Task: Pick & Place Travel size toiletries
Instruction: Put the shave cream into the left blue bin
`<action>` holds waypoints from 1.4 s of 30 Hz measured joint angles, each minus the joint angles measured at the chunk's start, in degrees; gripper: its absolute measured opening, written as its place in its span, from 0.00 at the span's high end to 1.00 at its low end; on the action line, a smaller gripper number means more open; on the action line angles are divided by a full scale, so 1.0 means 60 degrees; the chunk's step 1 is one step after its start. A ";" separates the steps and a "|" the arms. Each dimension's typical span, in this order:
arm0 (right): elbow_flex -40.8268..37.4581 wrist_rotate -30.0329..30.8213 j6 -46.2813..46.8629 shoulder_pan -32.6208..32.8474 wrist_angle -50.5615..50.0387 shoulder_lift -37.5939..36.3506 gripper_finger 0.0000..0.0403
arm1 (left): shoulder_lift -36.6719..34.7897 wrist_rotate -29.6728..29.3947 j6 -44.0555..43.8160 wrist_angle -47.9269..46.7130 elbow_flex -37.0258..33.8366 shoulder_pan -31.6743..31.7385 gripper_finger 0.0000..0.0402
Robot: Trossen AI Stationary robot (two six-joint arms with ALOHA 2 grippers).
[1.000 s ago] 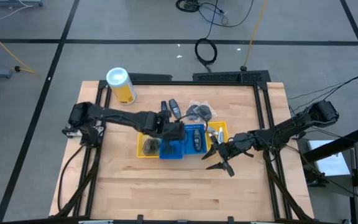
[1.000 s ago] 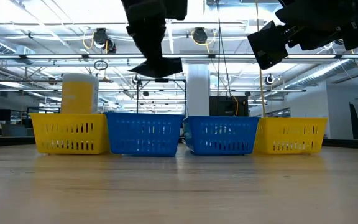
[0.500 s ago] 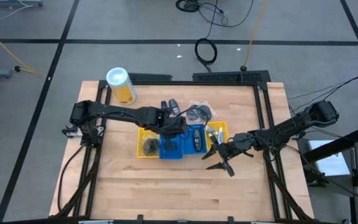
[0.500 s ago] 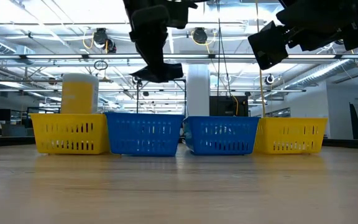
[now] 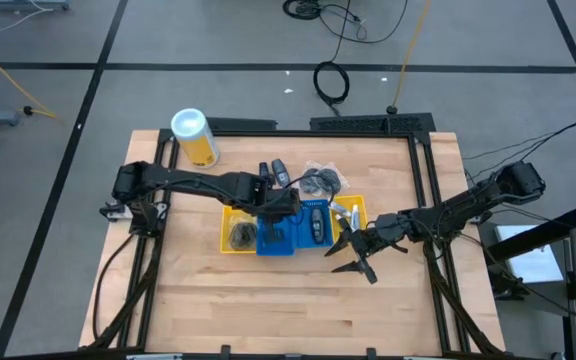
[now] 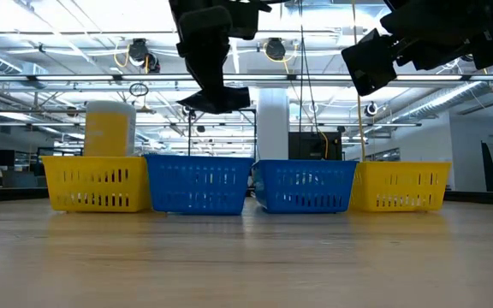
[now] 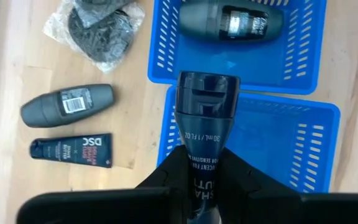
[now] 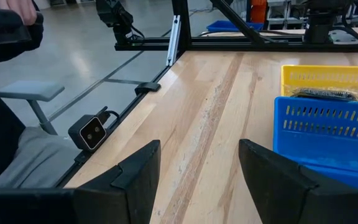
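The left gripper (image 7: 201,165) is observed clamped on a dark navy tube (image 7: 205,118), which is held in the air above an empty blue bin (image 7: 272,143), cap end pointing away from the wrist. In the neighbouring blue bin (image 7: 291,65) a dark grey oval roll-on (image 7: 231,21) is seen lying on its side. On the bare table (image 7: 135,124) beside the bins, three further toiletries are noted: a second grey roll-on (image 7: 67,105), a flat dark tube (image 7: 71,150) just beside it, and a clear packet with dark contents (image 7: 95,30). In the high view, the four bins are found in a row at mid-table, with a yellow bin (image 5: 236,232) at each end, and the yellow canister (image 5: 195,137) stands well apart near the far left corner. The right gripper (image 5: 353,255) is recorded hovering near the right end of the row, its fingers (image 8: 135,177) spread wide apart with nothing between them.
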 joint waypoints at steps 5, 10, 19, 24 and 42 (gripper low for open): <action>-0.0001 0.0000 -0.0004 0.0003 0.0000 0.0000 0.48 | 0.0000 0.0172 -0.0001 -0.0153 0.0000 -0.0004 0.82; 0.0000 0.0000 -0.0004 -0.0001 0.0000 0.0000 0.48 | 0.0000 -0.0119 -0.0173 -0.0210 0.0000 0.0000 0.67; -0.0001 0.0004 -0.0004 0.0000 0.0004 0.0000 0.48 | 0.0000 -0.0741 -0.0623 -0.0244 0.0000 0.0200 0.54; 0.0000 0.0004 -0.0004 0.0003 0.0004 0.0000 0.48 | 0.0000 -0.1312 -0.2403 -0.0958 0.0000 0.0799 0.56; 0.0000 0.0005 -0.0004 0.0001 0.0011 0.0000 0.48 | 0.0018 -0.0336 -0.3557 0.0974 -0.1778 0.3726 0.64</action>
